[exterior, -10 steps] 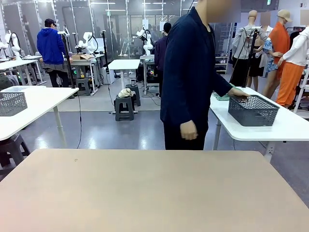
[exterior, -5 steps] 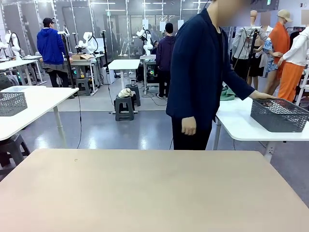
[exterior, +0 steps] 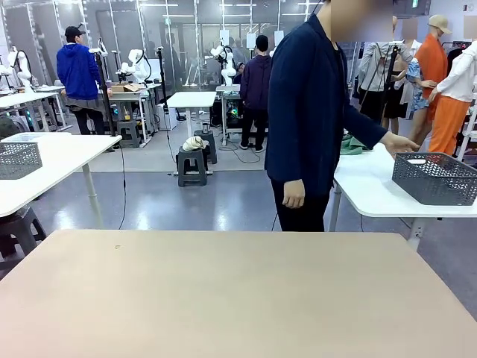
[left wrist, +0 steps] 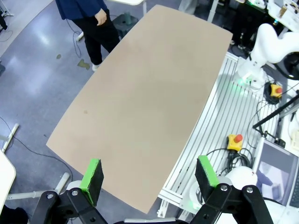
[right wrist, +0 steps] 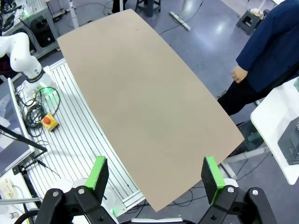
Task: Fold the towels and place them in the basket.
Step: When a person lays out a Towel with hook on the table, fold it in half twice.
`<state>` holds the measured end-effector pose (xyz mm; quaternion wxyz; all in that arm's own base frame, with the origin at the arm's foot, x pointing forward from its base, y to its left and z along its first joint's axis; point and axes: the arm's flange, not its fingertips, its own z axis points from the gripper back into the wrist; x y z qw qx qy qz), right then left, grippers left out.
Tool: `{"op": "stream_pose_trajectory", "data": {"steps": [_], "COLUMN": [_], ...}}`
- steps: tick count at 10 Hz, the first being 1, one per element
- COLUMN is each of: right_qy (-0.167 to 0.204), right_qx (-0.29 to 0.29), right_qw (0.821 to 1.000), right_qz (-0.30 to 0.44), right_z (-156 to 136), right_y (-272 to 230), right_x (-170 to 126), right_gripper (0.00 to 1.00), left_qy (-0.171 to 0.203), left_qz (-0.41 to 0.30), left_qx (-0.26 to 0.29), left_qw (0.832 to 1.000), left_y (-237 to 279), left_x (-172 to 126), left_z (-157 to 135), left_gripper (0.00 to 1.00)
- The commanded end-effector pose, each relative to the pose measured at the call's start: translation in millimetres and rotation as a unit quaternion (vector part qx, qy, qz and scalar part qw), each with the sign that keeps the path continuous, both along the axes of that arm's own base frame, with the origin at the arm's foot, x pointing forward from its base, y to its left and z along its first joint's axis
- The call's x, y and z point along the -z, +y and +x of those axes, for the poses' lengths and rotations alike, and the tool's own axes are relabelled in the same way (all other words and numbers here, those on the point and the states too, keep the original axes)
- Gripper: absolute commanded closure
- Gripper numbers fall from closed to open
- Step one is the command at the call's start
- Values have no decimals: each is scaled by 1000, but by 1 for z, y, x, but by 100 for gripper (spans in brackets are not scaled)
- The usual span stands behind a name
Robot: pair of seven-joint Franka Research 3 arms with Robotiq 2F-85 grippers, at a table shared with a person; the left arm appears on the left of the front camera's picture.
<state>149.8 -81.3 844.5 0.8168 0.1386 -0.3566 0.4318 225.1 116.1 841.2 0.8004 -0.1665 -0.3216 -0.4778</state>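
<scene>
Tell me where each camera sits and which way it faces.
Front view: robot's side, facing across the beige rectangular table at a navy-jacketed person beside a dark grey lattice plastic basket.
Left wrist view: high, looking down past open left fingers.
Right wrist view: likewise, open right fingers.
All share table, person.

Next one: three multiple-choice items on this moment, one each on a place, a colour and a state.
1. Where is the dark grey basket? A. on the beige table B. on the white side table C. on the floor
2. What colour are the left gripper's pads? A. red B. green C. yellow
3. How is the right gripper? A. open, holding nothing B. shut on a towel C. shut, empty
Answers: 1 B, it stands there near the person's hand; 2 B, green strips show on both sides; 3 A, jaws wide apart, nothing gripped.
</scene>
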Motion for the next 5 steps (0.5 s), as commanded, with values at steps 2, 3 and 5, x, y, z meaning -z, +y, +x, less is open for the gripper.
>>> {"op": "stream_pose_trajectory", "data": {"steps": [2, 3, 5], "right_qy": [-2, -2, -2], "right_qx": [-7, -7, -7], "right_qw": [1000, 1000, 1000], "right_qz": [1, 1, 1], "right_z": [1, 1, 1], "right_y": [1, 1, 1], "right_x": [0, 0, 0], "right_gripper": [0, 0, 0], "left_qy": [-2, -2, -2], "left_qz": [-2, -2, -2], "left_qx": [8, 8, 8], "left_qw": [1000, 1000, 1000], "left_y": [-3, -3, -3], "left_x": [0, 0, 0], "left_z": [-2, -2, -2], "left_gripper": [0, 0, 0]}}
